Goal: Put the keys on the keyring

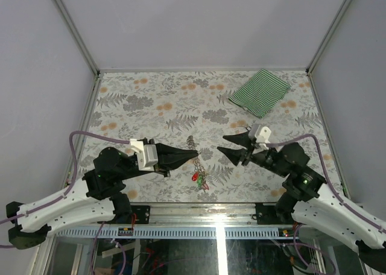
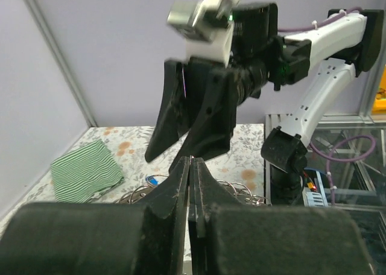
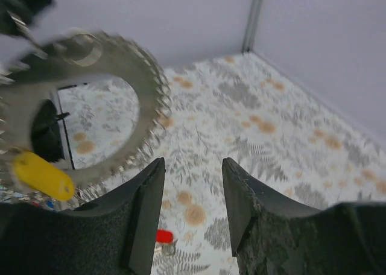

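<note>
1. A table (image 1: 151, 106) covered in a grey fern and orange flower print sits between plain pale walls with metal corner posts.
2. The left gripper (image 1: 194, 156) has its black, wedge-shaped fingers (image 2: 181, 190) pressed flat together. Its tip appears to pinch the keyring (image 3: 151, 100), though the contact point is too small to make out from above.
3. The right gripper (image 1: 221, 142) stands spread, with bare tablecloth showing between its matte, slightly grainy fingers (image 3: 148, 214). It is empty and faces the left gripper's tip from just beside it.
4. The keyring is a grey metal hoop with a toothed, coiled edge. In the right wrist view it is raised off the table, large and blurred. From above it is only a thin chain-like strand.
5. The keys (image 1: 199, 178) hang in a small cluster below the left gripper's tip, red and green from above. The right wrist view shows a yellow tag (image 3: 39, 175) at the ring and a red tag (image 3: 164, 236) lower down.
6. A folded green-striped cloth (image 1: 259, 92) lies at the far right, well apart.
</note>
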